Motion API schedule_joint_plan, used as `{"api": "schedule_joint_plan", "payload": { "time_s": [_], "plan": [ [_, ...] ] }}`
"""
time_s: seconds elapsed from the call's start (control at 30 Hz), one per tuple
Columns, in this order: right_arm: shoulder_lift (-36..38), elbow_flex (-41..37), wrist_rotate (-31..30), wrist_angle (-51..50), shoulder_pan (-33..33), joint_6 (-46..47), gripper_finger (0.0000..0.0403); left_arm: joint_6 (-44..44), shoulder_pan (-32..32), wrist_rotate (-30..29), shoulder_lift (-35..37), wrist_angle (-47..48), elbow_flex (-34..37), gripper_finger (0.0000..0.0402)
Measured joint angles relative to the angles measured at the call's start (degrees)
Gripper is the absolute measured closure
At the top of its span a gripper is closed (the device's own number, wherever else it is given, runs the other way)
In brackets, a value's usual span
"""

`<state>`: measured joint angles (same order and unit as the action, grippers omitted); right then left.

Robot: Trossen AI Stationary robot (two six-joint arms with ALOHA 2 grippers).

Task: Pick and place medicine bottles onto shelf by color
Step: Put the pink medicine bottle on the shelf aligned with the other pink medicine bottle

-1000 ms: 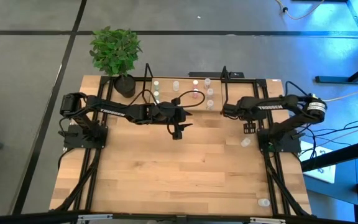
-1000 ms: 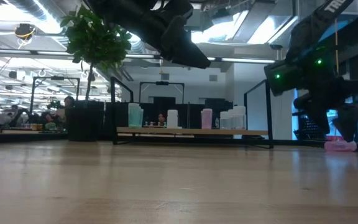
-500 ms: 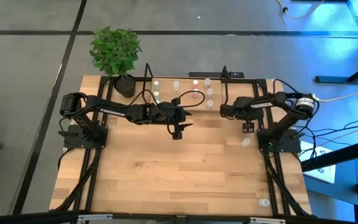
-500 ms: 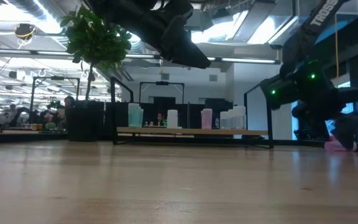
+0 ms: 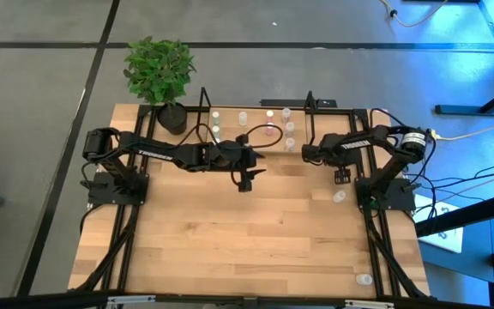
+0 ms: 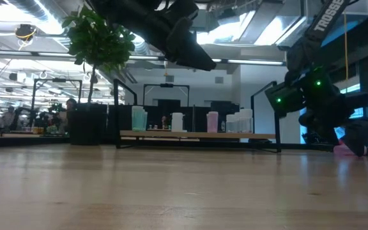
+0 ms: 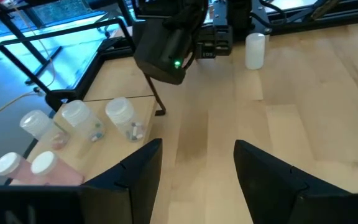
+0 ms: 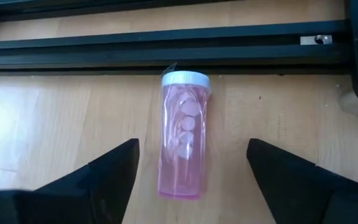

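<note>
The bench carries the shelf at its far edge, several medicine bottles standing on it. The left gripper hovers spread near the shelf, holding nothing. The right gripper straddles a pink bottle (lying flat), fingers wide apart.

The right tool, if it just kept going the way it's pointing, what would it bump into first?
Probably the pink bottle lying on its side on the table, centred between the open fingers of the right tool. How far off it is is unclear.
</note>
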<state>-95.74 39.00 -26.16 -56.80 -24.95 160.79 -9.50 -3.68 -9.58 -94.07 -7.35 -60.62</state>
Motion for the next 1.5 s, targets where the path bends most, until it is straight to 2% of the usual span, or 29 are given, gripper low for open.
{"api": "schedule_joint_plan", "payload": {
  "time_s": [0.1,0.4,0.57,0.73,0.9,1.07,1.5],
  "plan": [
    [0.0,0.0,0.4,0.1,0.0,-0.9,0.0129,0.0,0.0,-0.6,0.0,0.0,0.0,0.0208],
    [-0.2,-0.2,1.9,0.2,0.0,-7.1,0.0253,0.0,0.0,-0.6,0.0,0.0,0.0,0.0208],
    [-0.2,-0.2,2.5,0.5,0.0,-14.9,0.0295,0.0,0.0,-0.6,0.0,0.0,0.0,0.0208],
    [-0.2,-0.2,2.5,0.8,0.4,-20.5,0.0293,0.0,0.0,-0.6,0.0,0.0,0.0,0.0208],
    [-0.2,-0.3,2.5,0.9,1.9,-19.5,0.0280,0.0,0.0,-0.6,0.0,0.0,0.0,0.0208],
    [-0.2,0.1,2.6,0.8,4.1,-17.3,0.0288,0.0,0.0,-0.5,0.0,0.0,0.0,0.0208],
    [-0.2,6.5,4.0,-5.5,9.6,-15.3,0.0291,0.0,0.0,-0.5,0.0,0.0,0.0,0.0208]
  ]
}}
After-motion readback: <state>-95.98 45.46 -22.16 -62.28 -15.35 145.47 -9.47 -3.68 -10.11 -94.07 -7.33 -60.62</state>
